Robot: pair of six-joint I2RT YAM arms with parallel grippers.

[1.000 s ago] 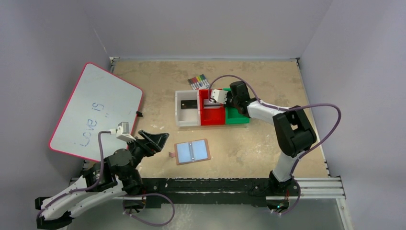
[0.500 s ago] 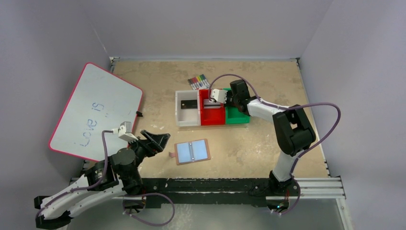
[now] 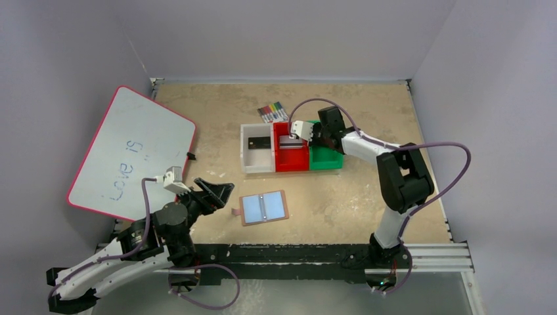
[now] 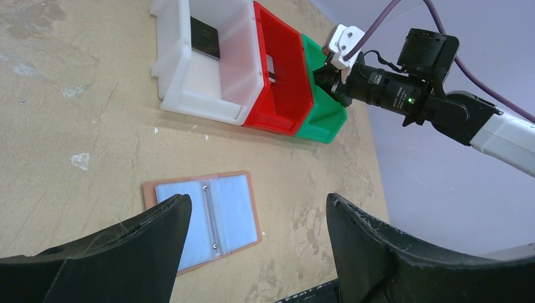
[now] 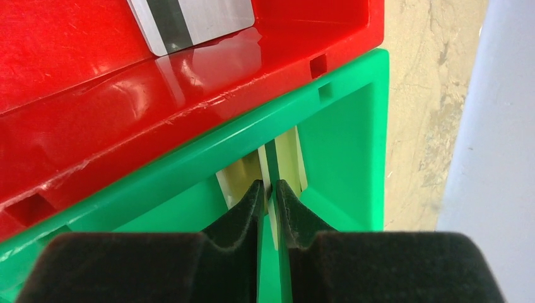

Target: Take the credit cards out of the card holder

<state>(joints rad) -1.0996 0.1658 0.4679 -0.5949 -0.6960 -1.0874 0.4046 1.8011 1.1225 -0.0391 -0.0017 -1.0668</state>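
The card holder (image 3: 264, 207) lies open and flat on the table, tan with two light-blue pockets; it also shows in the left wrist view (image 4: 205, 218). My left gripper (image 3: 217, 190) is open and empty, just left of it (image 4: 257, 201). My right gripper (image 3: 309, 134) is shut on a gold credit card (image 5: 287, 158), held edge-on inside the green bin (image 5: 347, 126). A silver credit card with a dark stripe (image 5: 189, 19) lies in the red bin (image 3: 291, 159). A black credit card (image 3: 258, 142) lies in the white bin (image 3: 256, 161).
The three bins stand side by side at the table's middle. A pack of coloured markers (image 3: 272, 111) lies behind them. A big red-rimmed whiteboard (image 3: 131, 151) lies at the left. Grey walls close in the table.
My right wrist has shifted slightly right and back over the green bin with the card in it. My left arm has hardly moved.
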